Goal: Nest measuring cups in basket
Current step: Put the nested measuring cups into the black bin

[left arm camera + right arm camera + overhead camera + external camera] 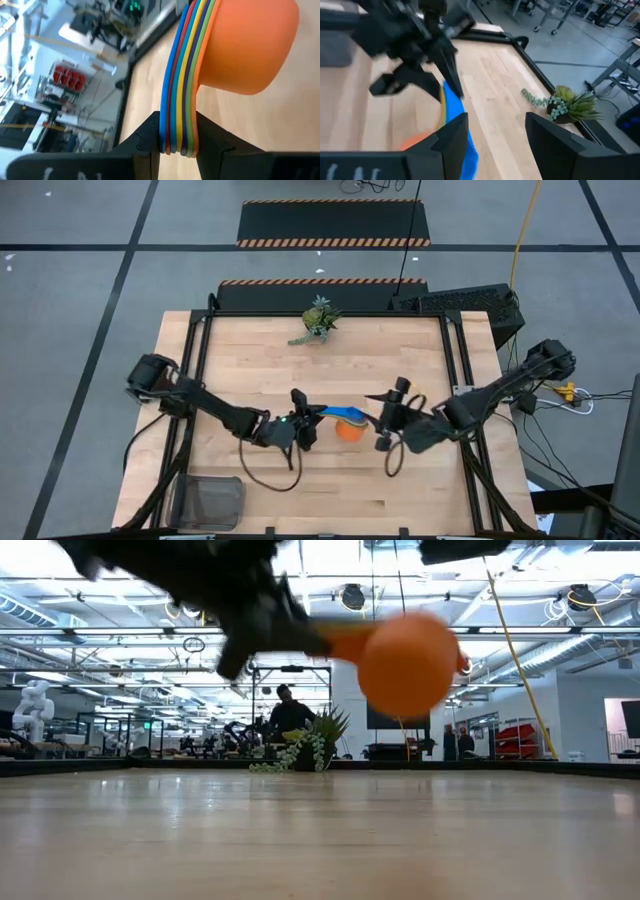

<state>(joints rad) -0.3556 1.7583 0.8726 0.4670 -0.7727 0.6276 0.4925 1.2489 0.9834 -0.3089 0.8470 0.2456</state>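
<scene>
We note the wooden table (330, 370) with the basket (210, 502) at its near-left corner, left gripper (179, 145) clamped on the handles of the nested measuring cups (346, 423) held above mid-table, right gripper (495, 132) parted just beside them, plant (317, 321) beyond.

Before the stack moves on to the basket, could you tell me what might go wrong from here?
The left gripper pinches only the handle ends of the nested measuring cups, so they could fan apart or slip. The right gripper has open jaws close by and could knock them. The basket sits far off at the table corner.
</scene>
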